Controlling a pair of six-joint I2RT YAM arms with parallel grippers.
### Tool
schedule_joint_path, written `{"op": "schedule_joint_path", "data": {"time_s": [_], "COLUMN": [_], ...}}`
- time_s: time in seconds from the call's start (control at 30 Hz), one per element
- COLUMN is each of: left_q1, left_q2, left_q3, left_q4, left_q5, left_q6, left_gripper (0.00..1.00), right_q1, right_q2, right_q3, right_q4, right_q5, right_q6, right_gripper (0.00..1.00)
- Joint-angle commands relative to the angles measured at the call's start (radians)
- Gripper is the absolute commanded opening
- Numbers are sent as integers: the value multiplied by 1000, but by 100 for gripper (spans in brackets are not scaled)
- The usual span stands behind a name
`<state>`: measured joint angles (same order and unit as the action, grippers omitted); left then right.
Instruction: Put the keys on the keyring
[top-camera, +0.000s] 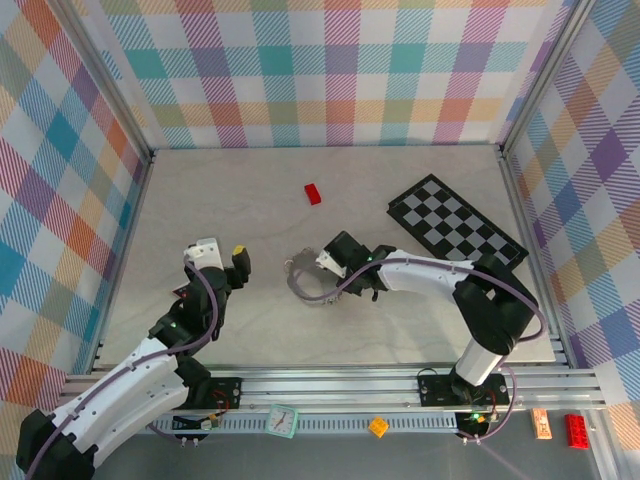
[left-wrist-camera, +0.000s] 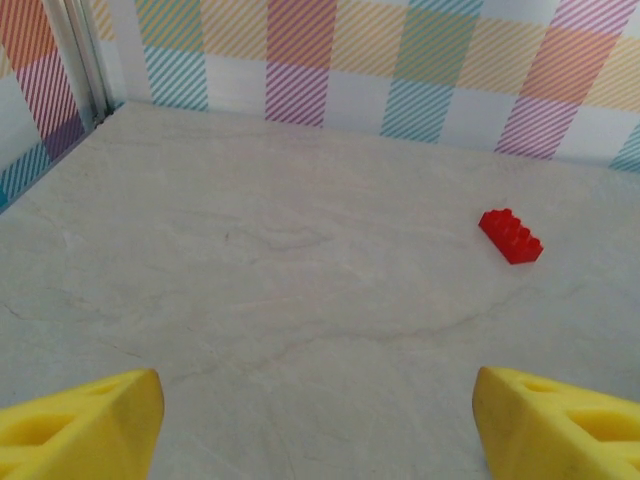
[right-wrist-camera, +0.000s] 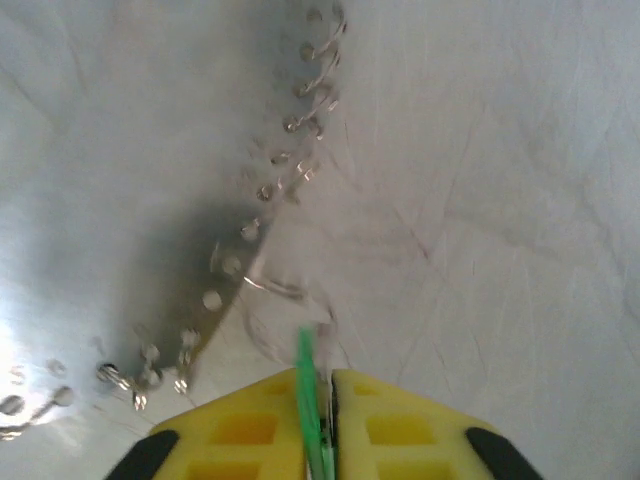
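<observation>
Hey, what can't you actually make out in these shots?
The green key: pinched edge-on in the right gripper, right wrist view; its blade is hidden.
The keyring: blurred there and cut off by the frame edges; in the top view it is tiny and partly covered by that gripper.
Whether the key is threaded on: cannot tell.

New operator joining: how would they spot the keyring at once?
Start at the chequered board on the table's far right and follow the arm leftward to the right gripper pinching a green key. The keyring lies on the table at its tip: a thin silvery loop with a jagged edge, unlike the solid red brick beyond it.
</observation>
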<state>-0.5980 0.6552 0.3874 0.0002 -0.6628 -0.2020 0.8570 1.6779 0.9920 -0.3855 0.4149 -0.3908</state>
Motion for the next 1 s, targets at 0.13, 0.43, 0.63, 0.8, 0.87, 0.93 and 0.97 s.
{"op": "schedule_joint_path", "data": {"time_s": [0.13, 0.43, 0.63, 0.8, 0.87, 0.93, 0.97], "left_q1": [81, 245, 346, 409, 432, 451, 460], "left_q2": [57, 168, 271, 386, 447, 511, 546], "left_q3": [6, -4, -45, -83, -92, -97, -100], "left_q4": [47, 180, 350, 518, 593, 661, 700], "left_q5": [60, 135, 164, 230, 266, 289, 302], "left_q6": [61, 121, 169, 175, 176, 179, 181], "left_gripper": [96, 100, 100, 99, 99, 99, 99], "right_q1": [-38, -246, -553, -693, -738, -750, -760], "right_q2": [-16, -206, -446, -342, -287, -206, -154], "right_q3": [-41, -192, -512, -697, -683, -675, -695], "right_q4": [-32, 188, 715, 1252, 1299, 1337, 1417], "right_q5": [164, 90, -136, -142, -224, -261, -281], "right_q6": [-55, 89, 319, 301, 343, 345, 348], "right_gripper": [29, 52, 57, 59, 59, 57, 57]}}
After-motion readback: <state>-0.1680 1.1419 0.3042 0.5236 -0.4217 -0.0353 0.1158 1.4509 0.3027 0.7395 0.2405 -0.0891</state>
